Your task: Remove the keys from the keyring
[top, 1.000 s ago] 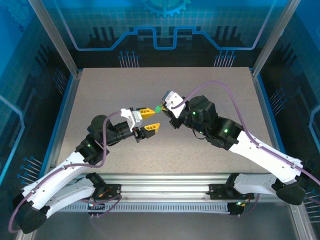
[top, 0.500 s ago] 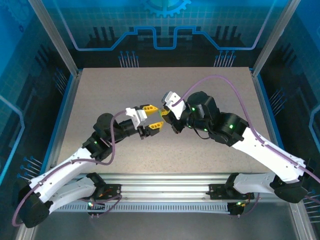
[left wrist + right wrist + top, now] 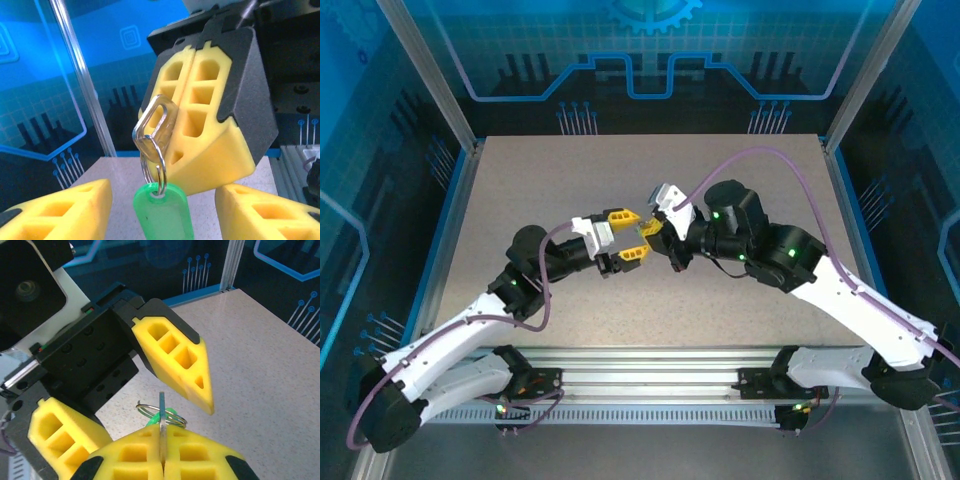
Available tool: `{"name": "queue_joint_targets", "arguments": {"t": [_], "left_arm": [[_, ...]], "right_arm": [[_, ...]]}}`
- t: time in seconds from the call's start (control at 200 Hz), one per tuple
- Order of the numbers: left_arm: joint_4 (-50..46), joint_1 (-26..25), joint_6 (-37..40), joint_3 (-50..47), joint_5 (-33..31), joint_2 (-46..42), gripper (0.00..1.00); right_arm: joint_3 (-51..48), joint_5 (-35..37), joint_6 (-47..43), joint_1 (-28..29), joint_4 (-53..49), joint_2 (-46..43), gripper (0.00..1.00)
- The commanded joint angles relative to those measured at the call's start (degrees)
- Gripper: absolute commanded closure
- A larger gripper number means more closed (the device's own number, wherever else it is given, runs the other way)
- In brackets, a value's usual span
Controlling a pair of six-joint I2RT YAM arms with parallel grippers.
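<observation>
Yellow right claw (image 3: 163, 441) tight on key (image 3: 156, 120), left claw (image 3: 636, 235) agape.

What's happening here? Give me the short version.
Both arms meet above the table. The right gripper is shut on a key, with the keyring and green tag hanging from it. The left gripper is open, one finger on each side of the tag. The key is on the ring.
</observation>
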Motion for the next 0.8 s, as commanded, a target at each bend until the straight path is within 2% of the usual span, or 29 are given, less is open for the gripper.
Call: {"name": "queue_joint_targets", "arguments": {"t": [0.0, 0.135, 0.2, 0.335, 0.385, 0.525, 0.796], "left_arm": [[6.76, 0.97, -0.93, 2.13, 5.12, 0.90, 0.52], [5.52, 1.11, -1.67, 3.68, 9.04, 1.50, 0.65], [4.93, 1.14, -1.83, 4.07, 10.50, 1.42, 0.76], [3.06, 1.15, -1.99, 4.58, 10.93, 0.80, 0.88], [2.00, 1.20, -1.31, 4.75, 10.87, 0.62, 1.00], [1.41, 1.53, -1.26, 4.37, 10.35, -0.10, 1.00], [3.33, 3.58, -7.79, 4.03, 13.38, -1.06, 1.00]], "right_arm": [[0.70, -8.94, 1.99, -1.24, -1.57, -0.34, 1.00], [-0.28, -13.69, 3.04, -3.31, -1.03, -0.21, 1.00], [-1.18, -16.19, 3.37, -4.31, -0.33, -0.19, 1.00], [-2.33, -20.51, 4.53, -6.93, 0.81, 0.06, 1.00], [-2.45, -21.46, 4.57, -7.41, 1.09, 0.10, 1.00], [-2.60, -22.06, 4.73, -8.47, 0.80, 0.08, 1.00], [-3.68, -14.47, 3.61, -9.64, 2.04, -2.24, 1.00]]}}
